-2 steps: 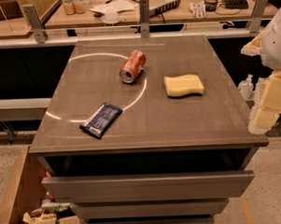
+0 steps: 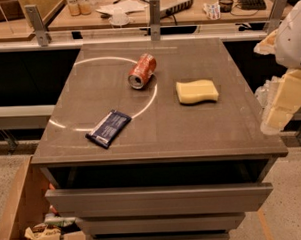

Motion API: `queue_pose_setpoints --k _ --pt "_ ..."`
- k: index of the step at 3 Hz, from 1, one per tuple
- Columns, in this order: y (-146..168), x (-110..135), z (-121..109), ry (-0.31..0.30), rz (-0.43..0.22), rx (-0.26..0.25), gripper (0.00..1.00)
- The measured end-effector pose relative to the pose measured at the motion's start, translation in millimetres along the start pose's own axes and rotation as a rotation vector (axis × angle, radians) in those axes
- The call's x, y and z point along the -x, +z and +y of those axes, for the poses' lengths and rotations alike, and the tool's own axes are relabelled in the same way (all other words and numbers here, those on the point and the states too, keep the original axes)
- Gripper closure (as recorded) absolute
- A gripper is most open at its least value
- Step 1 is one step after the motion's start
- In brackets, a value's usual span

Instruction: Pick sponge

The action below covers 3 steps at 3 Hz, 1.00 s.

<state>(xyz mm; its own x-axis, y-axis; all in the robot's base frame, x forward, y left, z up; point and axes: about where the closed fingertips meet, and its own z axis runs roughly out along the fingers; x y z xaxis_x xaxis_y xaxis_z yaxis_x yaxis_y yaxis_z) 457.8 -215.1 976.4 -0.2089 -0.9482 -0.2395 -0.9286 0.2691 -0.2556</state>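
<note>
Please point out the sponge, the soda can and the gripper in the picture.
sponge [image 2: 197, 91]: camera view, middle of its top face.
soda can [image 2: 142, 71]: camera view, middle of its red side.
gripper [image 2: 276, 117]: camera view, its lower tip, just off the right edge of the table [image 2: 161, 141].

You have one camera: it looks down across the worktop from above its front edge, fairly near, with the end effector at the right edge.
</note>
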Motion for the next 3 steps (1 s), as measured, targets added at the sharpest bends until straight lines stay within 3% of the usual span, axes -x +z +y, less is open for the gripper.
queue_pose_setpoints --k 2,3 --pt "40.5 -2.1 -79.3 0.097 -0.067 -0.017 0.00" --pt "85.7 12.6 -128.4 0.091 -0.101 0.013 0.00"
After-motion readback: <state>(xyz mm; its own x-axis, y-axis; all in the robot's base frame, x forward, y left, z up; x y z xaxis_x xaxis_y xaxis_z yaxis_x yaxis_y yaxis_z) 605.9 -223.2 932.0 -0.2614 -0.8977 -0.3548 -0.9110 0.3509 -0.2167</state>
